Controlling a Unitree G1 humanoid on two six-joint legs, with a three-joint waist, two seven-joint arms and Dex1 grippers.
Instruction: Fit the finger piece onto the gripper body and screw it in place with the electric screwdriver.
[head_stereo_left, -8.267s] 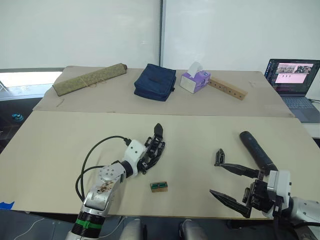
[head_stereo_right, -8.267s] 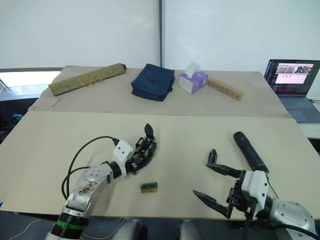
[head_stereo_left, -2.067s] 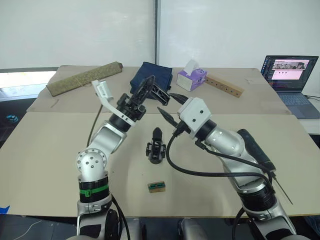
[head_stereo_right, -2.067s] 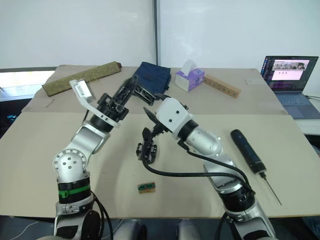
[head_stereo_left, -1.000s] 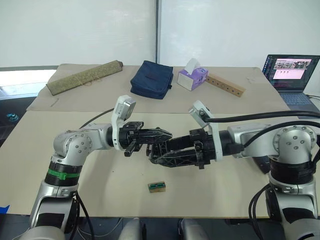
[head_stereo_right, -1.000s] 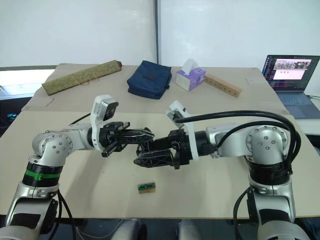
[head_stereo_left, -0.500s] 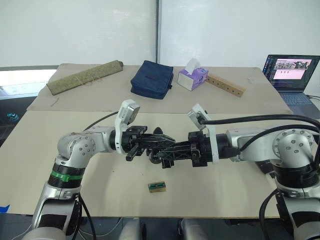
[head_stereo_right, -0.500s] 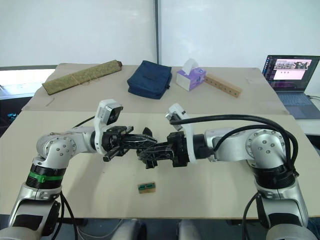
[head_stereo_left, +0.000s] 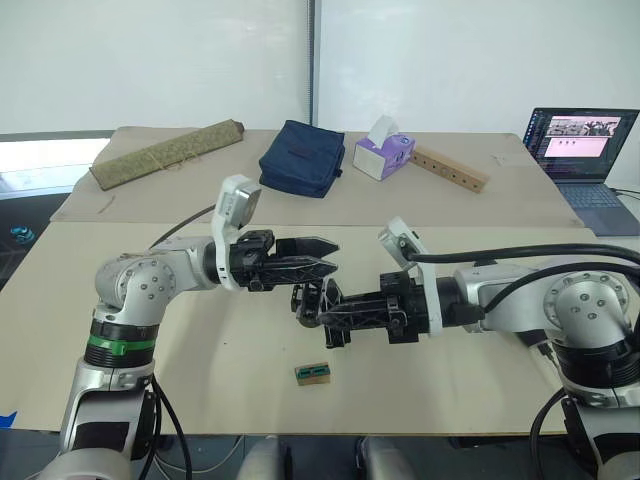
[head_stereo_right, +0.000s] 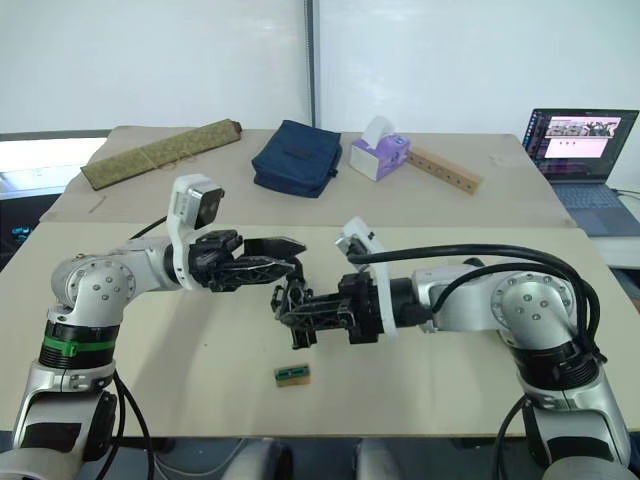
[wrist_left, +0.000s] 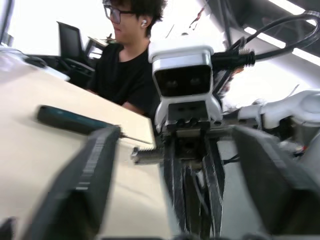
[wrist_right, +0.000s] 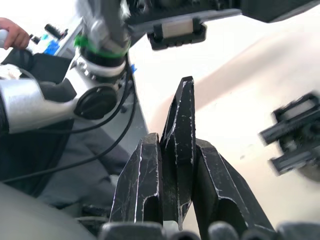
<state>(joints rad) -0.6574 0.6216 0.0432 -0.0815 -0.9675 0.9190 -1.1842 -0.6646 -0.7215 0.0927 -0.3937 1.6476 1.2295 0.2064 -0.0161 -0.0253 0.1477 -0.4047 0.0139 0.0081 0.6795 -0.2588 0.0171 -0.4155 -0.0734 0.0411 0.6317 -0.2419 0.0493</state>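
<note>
- The near table (head_stereo_left: 182, 387) is a wide tan board; a second, browner table (head_stereo_left: 520, 210) butts against its far edge.
- A small green-and-brown block (head_stereo_left: 314, 373) lies on the near table, close to its front edge.
- The gripper body (head_stereo_left: 308, 301) is just beyond the block; whether it touches the board cannot be told.
- Beyond the block, on the far table, lies a dark blue bag (head_stereo_left: 300, 161).
- Left of the bag lies a rolled olive mat (head_stereo_left: 165, 154).
- Right of the bag sits a purple tissue box (head_stereo_left: 383, 155), then a tan wooden bar with holes (head_stereo_left: 450, 170).
- Far right of the bag stands an open laptop (head_stereo_left: 588, 150).
- The electric screwdriver (wrist_left: 75, 121) lies flat on the tan board.
</note>
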